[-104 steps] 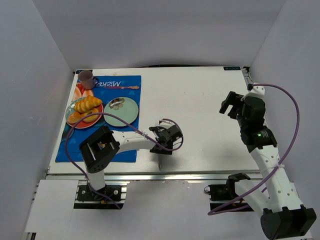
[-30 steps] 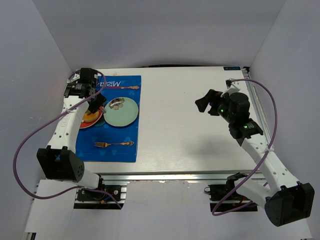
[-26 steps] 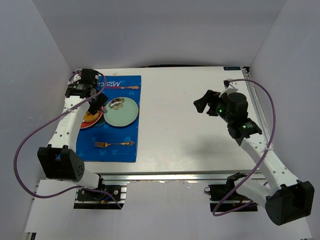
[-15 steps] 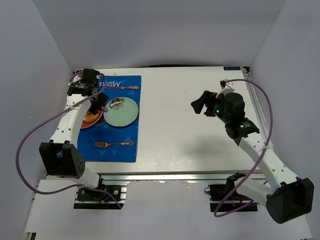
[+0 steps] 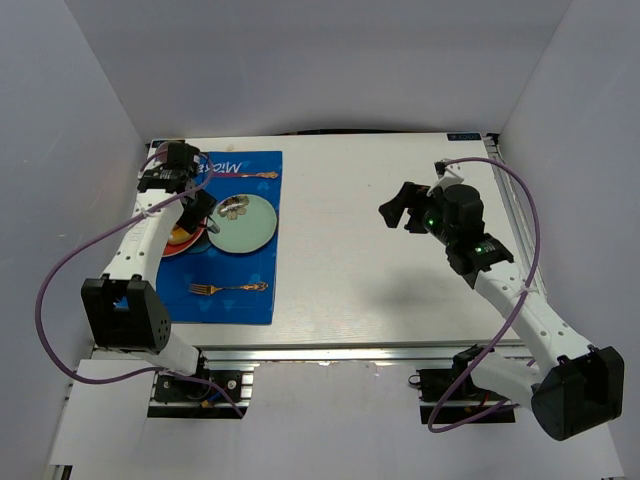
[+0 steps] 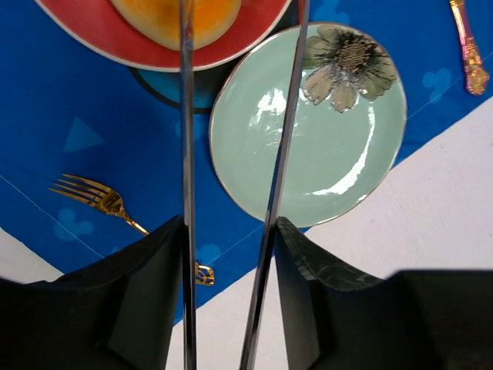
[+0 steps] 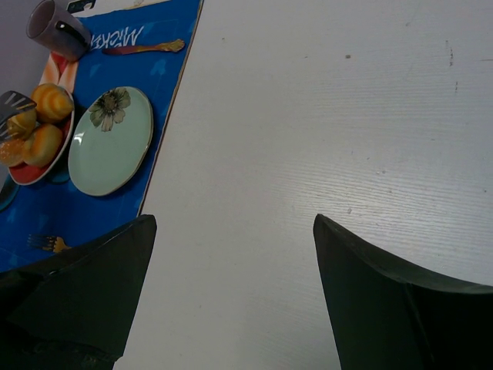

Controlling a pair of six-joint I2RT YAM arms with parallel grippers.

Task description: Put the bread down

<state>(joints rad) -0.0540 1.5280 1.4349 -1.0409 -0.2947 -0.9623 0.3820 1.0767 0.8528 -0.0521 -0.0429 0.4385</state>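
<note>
Golden-brown pastries lie on a red plate (image 5: pixel 178 240) at the far left of the blue mat. In the right wrist view they show as four lumps; the small one (image 7: pixel 21 122) by the tong tip looks like the bread roll. My left gripper (image 5: pixel 195 205) (image 6: pixel 231 223) holds silver tongs (image 6: pixel 187 116), whose two arms reach over the red plate (image 6: pixel 85 35). A golden pastry (image 6: pixel 208 11) lies between their far ends, and I cannot tell if they grip it. My right gripper (image 5: pixel 395 212) (image 7: pixel 235 223) is open and empty above the bare table.
A pale green flower plate (image 5: pixel 243 222) (image 6: pixel 323 146) sits beside the red plate. A gold fork (image 5: pixel 228 288) (image 6: pixel 92 196) lies on the mat's near part, a gold-handled knife (image 5: pixel 255 175) at its far edge. A grey mug (image 7: pixel 54 29) stands at the far left corner.
The left arm went from mid-table to over the red plate at the far left. A fork now lies on the mat. The right gripper has drifted left.
</note>
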